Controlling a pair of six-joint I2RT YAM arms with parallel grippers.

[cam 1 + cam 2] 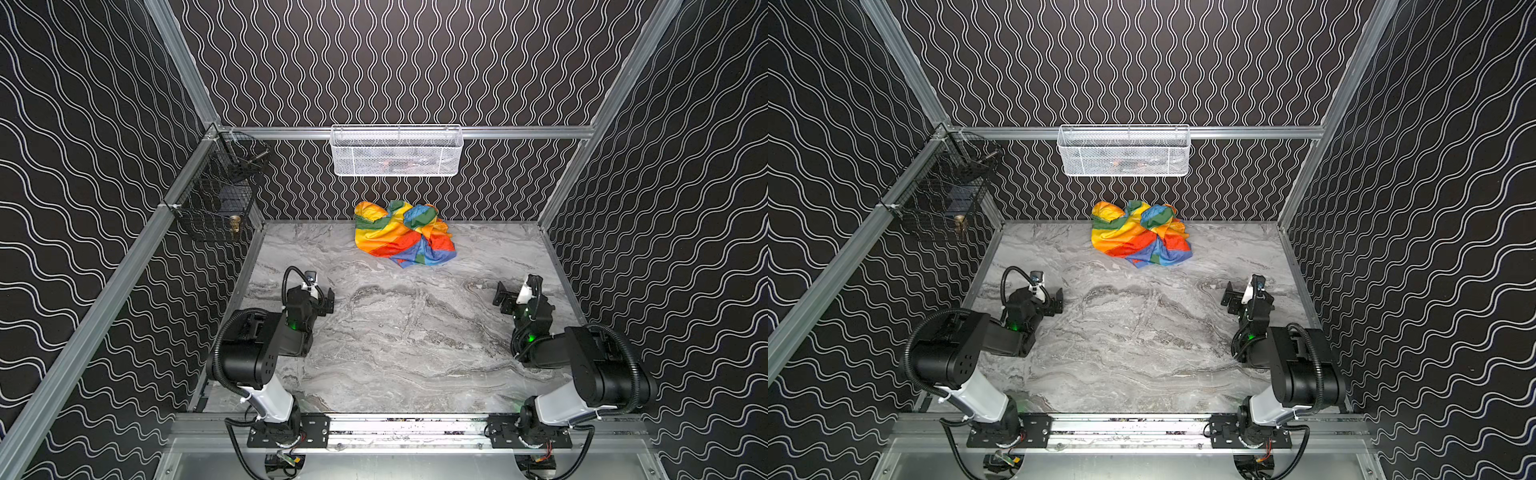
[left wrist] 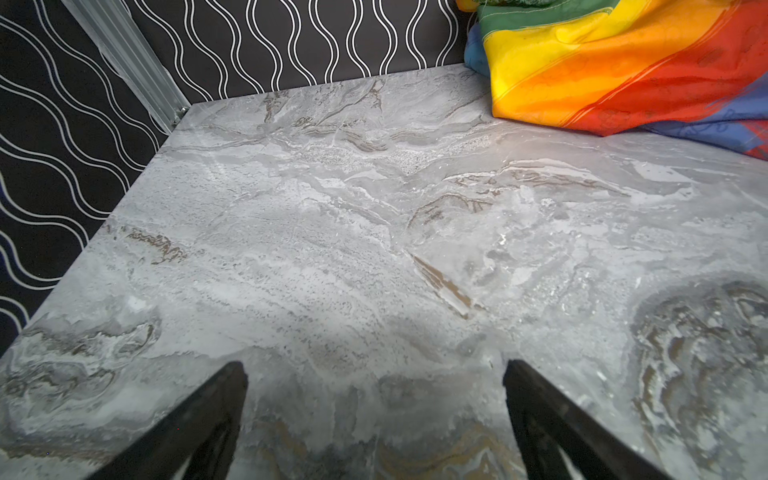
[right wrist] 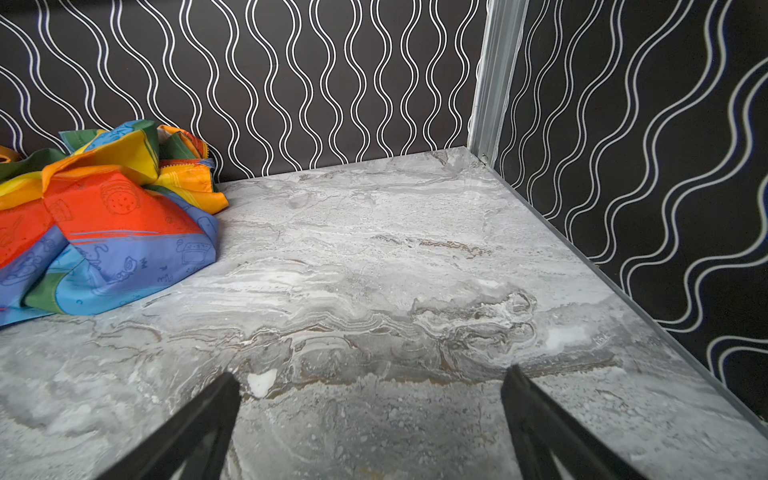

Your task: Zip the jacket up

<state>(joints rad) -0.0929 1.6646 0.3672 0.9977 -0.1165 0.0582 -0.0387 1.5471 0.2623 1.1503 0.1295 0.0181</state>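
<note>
Lying crumpled at rear of surface (image 1: pixel 395 332): jacket (image 1: pixel 402 235). Left pincer (image 2: pixel 374 368), right pincer (image 3: pixel 372 376) stood wide, empty; spreading it flat first seemed wise.

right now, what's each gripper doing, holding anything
Left gripper: open, holding nothing, clear of the jacket.
Right gripper: open, holding nothing.
</note>
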